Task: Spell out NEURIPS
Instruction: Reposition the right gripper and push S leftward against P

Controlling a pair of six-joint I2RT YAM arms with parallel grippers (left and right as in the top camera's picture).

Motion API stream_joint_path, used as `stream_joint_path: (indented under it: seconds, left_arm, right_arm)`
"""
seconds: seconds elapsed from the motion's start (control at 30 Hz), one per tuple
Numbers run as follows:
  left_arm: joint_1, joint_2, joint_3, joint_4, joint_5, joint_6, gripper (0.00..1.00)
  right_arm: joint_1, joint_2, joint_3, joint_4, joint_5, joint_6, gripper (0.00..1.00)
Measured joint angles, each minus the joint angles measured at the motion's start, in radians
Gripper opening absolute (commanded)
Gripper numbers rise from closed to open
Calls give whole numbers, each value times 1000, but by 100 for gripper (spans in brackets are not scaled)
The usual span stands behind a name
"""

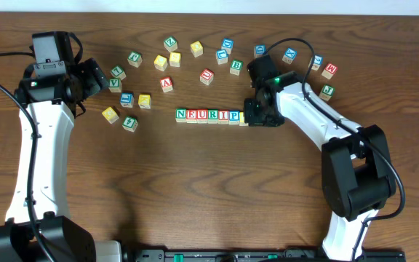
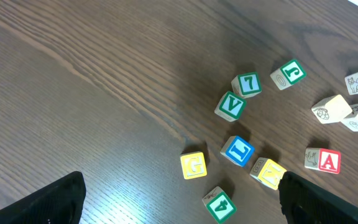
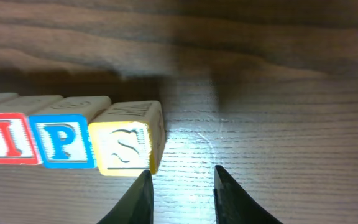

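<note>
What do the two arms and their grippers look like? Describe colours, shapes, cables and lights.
Both arms match: the left arm and right arm have white links joined by bulky black joint housings, with black cables looping alongside. A small green light glows near the right wrist. The left gripper's fingers and the right gripper's fingers are plain black and tapered.

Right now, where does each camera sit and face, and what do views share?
Overhead: above the table, facing down at a slant; left arm and right arm show.
Left wrist: on the left gripper, facing down at loose cubes; open fingers at bottom corners.
Right wrist: low on the right gripper, facing the S cube; fingertips show.
Shared: overhead and right wrist both show the P cube.
</note>
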Motion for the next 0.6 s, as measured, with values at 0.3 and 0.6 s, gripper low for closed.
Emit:
stream_joint_path:
  seconds: [0.3,0.6]
  left_arm:
    - [0,0,0,0,0,0,98]
    - [0,0,0,0,0,0,98]
  right_arm:
    - [0,0,53,-65,-4,-1,15]
    - [47,0,55,-110,-23,-9,1]
